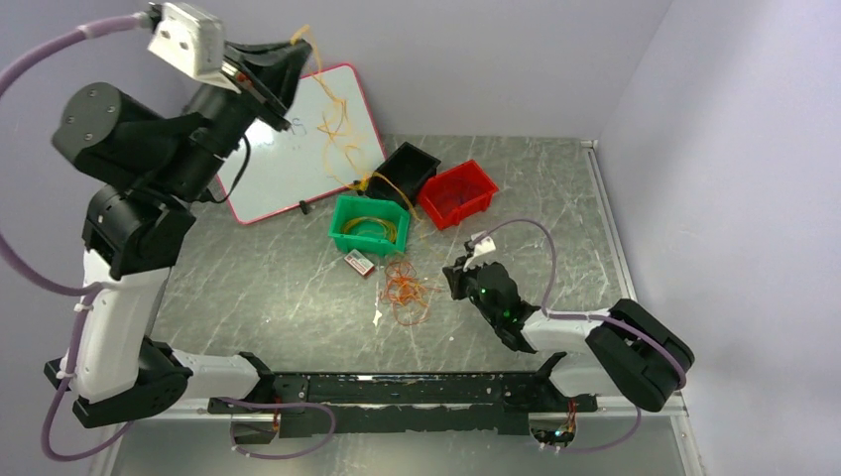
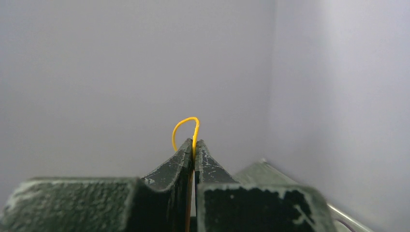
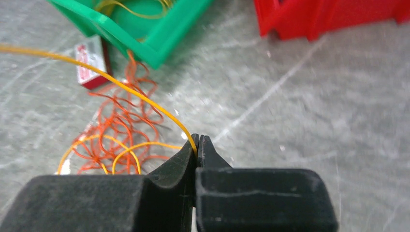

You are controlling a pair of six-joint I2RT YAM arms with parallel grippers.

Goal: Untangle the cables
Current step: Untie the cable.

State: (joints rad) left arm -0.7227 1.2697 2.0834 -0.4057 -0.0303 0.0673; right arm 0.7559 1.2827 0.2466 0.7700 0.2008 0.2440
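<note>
High above the worktop [image 1: 278, 288], I am pinching a yellow cable [image 2: 186, 119] in my left tool [image 2: 194, 145]. The right tool [image 3: 197, 143] is clamping yellow cable too, low beside the orange tangle [image 3: 123, 121]. I am judging that slow, steady separation is best, watching for snags.

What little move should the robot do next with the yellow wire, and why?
Probably the right gripper should ease slowly away from the orange tangle. It is shut on a yellow cable beside that tangle, while the left gripper, raised high, pinches a yellow loop. A gentle pull may slide the cable free.
</note>
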